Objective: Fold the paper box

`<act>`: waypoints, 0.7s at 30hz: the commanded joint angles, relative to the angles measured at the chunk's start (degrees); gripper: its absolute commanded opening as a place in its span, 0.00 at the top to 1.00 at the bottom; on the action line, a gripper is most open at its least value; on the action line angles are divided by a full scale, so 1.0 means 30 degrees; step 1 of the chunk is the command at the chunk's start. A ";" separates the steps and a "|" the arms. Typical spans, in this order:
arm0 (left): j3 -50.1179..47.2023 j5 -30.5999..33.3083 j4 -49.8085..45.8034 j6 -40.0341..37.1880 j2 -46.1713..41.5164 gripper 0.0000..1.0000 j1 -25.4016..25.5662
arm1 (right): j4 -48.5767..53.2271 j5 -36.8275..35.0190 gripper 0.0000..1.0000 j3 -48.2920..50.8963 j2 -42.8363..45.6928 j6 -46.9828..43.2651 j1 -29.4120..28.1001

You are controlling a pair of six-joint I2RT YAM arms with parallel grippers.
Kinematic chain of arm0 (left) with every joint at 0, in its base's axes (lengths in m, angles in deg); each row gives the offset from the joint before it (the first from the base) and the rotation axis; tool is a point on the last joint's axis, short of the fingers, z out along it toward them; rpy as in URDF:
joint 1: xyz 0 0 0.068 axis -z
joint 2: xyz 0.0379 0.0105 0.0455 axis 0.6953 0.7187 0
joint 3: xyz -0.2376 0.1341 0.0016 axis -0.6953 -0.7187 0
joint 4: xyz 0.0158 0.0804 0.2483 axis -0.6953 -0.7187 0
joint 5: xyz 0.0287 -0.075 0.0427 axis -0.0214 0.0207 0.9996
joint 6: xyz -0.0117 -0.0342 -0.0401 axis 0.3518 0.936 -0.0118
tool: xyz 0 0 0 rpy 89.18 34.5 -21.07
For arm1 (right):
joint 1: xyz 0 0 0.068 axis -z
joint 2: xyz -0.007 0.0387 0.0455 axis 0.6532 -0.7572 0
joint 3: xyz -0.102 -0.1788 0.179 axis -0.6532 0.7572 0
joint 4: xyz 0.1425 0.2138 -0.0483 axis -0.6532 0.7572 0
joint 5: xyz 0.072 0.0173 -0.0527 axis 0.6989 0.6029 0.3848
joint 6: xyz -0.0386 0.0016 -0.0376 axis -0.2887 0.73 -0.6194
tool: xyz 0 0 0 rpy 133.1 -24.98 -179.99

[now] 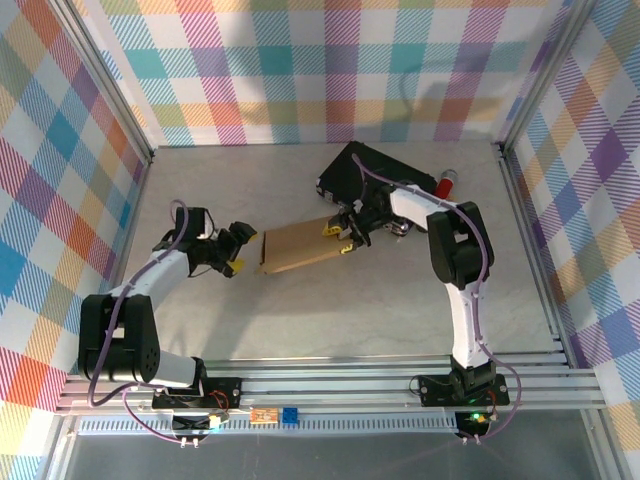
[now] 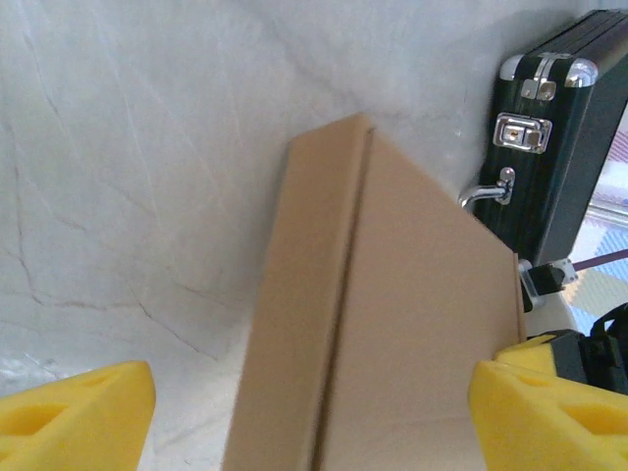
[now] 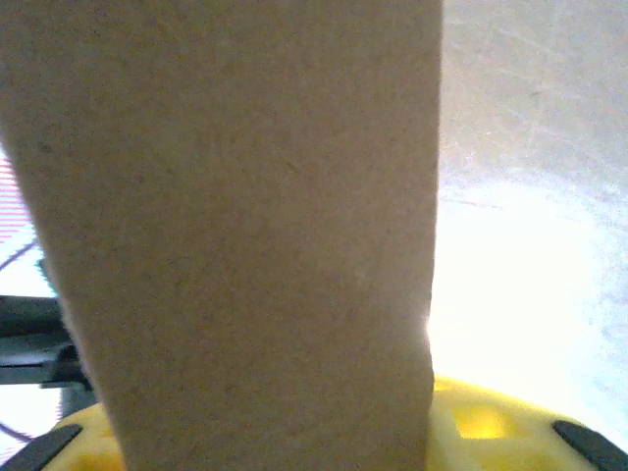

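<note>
The paper box (image 1: 300, 247) is a flat, closed brown cardboard box held above the grey table, its long side running left to right. My left gripper (image 1: 238, 250) stands open at the box's left end, one yellow fingertip on each side and apart from it. In the left wrist view the paper box (image 2: 392, 324) runs away between the spread yellow fingers (image 2: 78, 417). My right gripper (image 1: 345, 236) is shut on the box's right end. Cardboard of the paper box (image 3: 245, 216) covers most of the right wrist view, resting against a yellow finger (image 3: 491, 427).
A black hard case (image 1: 385, 175) with metal latches (image 2: 520, 132) lies just behind the box's right end, close to the right arm. A small red-capped object (image 1: 446, 184) sits to the case's right. Checkered walls enclose the table on three sides.
</note>
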 commanded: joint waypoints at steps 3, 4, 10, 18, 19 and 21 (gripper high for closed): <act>-0.0415 -0.1717 0.2425 0.4028 0.0693 0.15 -0.0244 | 0.2509 0.1785 0.64 -0.1521 -0.0338 0.2246 0.0333; -0.0656 -0.2084 0.3686 0.5005 0.0957 0.15 -0.0213 | 0.2607 0.1889 0.64 -0.1630 -0.0414 0.2392 0.0336; -0.1204 -0.2478 0.8204 0.8246 0.2397 0.15 0.0520 | 0.2682 0.2380 0.64 -0.1845 -0.0774 0.3320 0.0341; -0.2662 -0.1882 1.6604 1.3351 0.5351 0.21 0.2274 | 0.3343 0.2373 0.63 -0.2000 -0.1149 0.3018 0.0341; -0.2754 -0.1836 1.7443 1.3670 0.5697 0.24 0.2452 | 0.3285 0.2369 0.63 -0.1953 -0.1185 0.3072 0.0366; -0.3017 -0.1681 1.9118 1.4959 0.6340 0.31 0.2703 | 0.3239 0.2356 0.63 -0.1941 -0.1279 0.3058 0.0360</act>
